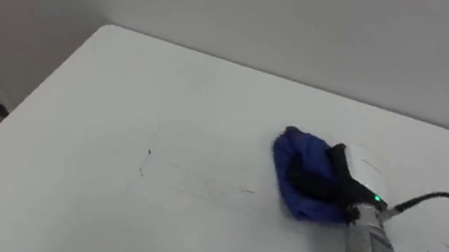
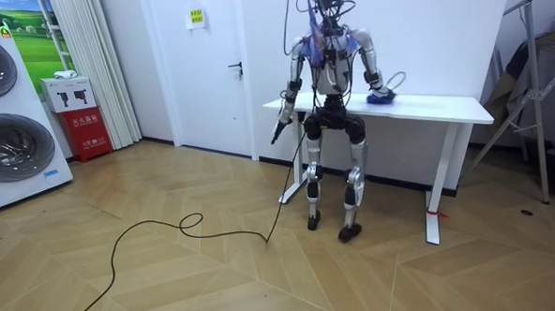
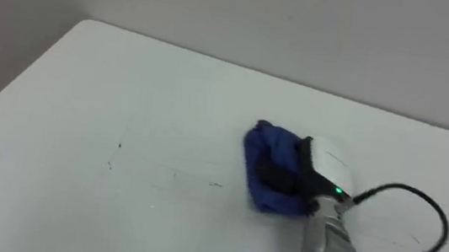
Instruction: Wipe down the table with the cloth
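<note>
The right hand grips the bunched blue cloth on the white table - about midway along its length, near the far edge - while the left hand hangs down, its state unclear.

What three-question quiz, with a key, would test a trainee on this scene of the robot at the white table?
1. True or false: the crumpled blue cloth lies at the white rectangular table's far left corner.
2. Which robot hand grips the cloth?
3. In the room view the robot: A stands at the table; B kneels; C sits.
Key: 1 false; 2 the right hand, while the left hand hangs at its side; 3 A.
</note>
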